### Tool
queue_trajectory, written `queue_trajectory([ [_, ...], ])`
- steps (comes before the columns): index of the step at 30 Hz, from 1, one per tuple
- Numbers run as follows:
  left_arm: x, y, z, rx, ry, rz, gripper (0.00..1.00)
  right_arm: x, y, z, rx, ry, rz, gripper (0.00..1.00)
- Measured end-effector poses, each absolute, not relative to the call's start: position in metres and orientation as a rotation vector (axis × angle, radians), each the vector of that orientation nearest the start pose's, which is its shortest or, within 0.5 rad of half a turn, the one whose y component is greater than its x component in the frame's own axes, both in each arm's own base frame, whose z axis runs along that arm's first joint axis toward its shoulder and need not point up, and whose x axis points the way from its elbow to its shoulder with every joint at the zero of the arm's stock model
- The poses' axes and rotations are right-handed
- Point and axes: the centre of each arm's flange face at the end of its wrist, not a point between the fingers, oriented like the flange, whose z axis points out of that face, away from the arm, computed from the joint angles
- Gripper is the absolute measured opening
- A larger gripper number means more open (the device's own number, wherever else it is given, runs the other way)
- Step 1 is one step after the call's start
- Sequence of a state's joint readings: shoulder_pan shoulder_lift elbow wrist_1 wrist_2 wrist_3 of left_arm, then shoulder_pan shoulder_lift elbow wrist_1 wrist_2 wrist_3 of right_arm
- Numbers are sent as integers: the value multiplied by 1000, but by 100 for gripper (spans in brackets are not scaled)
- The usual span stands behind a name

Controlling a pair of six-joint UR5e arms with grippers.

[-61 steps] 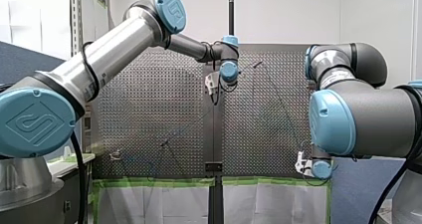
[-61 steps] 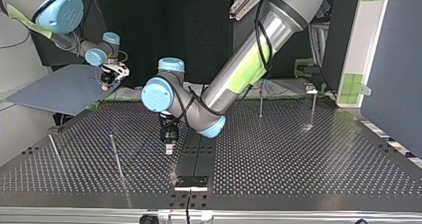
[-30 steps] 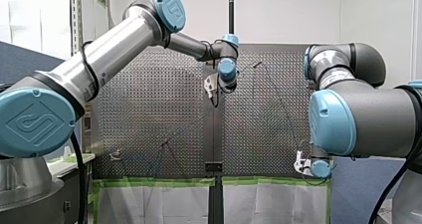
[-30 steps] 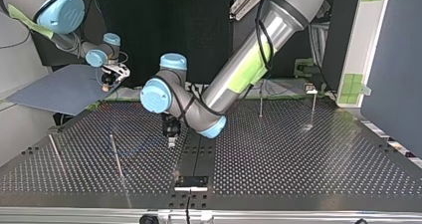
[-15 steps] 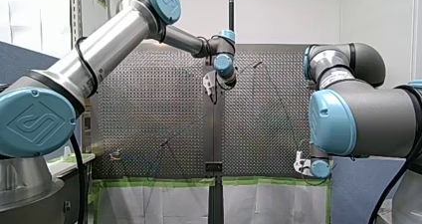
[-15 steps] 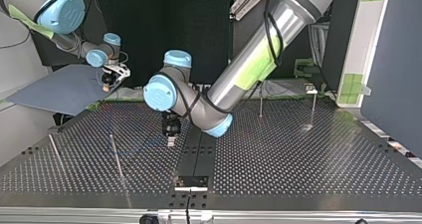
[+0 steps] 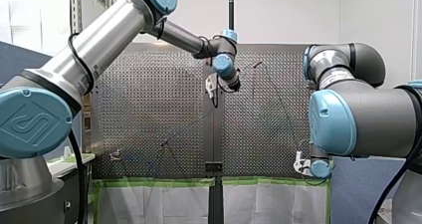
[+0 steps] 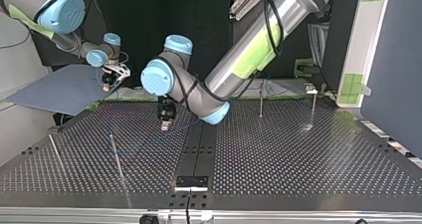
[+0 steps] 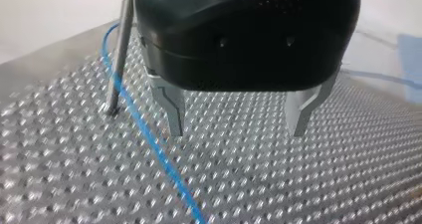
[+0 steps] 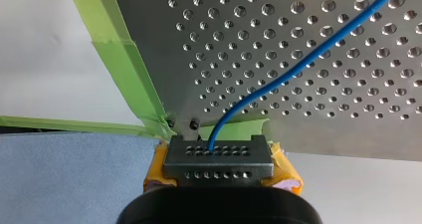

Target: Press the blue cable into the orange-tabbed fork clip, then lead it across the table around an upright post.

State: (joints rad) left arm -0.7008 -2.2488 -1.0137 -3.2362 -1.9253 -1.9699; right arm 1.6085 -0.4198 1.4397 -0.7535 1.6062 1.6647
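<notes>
While my right gripper (image 10: 219,173) has not stirred over the last two seconds, my left gripper (image 9: 238,132) has drawn up and back over the perforated steel table (image 8: 298,154), away from the top view's camera. Its arm's elbow has also swung higher. Its two bare metal fingers (image 9: 171,107) stand wide apart with nothing between them, their tips clear of the plate.

The thin blue cable (image 9: 149,134) lies on the table. It passes the foot of a slim upright metal post (image 9: 121,45) and runs on between that post and the nearer finger, outside the gap.

My right gripper hangs well apart from the post, beyond the table's edge. There strips of green tape (image 10: 124,64) line the rim, and a blue-grey sheet (image 10: 59,169) lies further out. Its yellow pads (image 10: 286,171) press in on a small grey perforated block (image 10: 219,157) that carries the cable's end, and from it the cable leads back over the plate.

In the top view my left arm's forearm and wrist cover the table's far middle edge, behind the post. Whether the cable bends around the post or only passes beside it cannot be told. In the front view the cable shows as a thin dark line.
</notes>
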Motion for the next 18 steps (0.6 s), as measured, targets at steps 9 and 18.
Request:
queue_trajectory([
  [9, 468, -536, 361, 23, 1773, -444, 99, 155, -658, -121, 1355, -1472, 1126, 0],
  [18, 436, -533, 410, 131, 1757, -448, 99, 154, -658, -121, 1354, -1475, 1126, 0],
])
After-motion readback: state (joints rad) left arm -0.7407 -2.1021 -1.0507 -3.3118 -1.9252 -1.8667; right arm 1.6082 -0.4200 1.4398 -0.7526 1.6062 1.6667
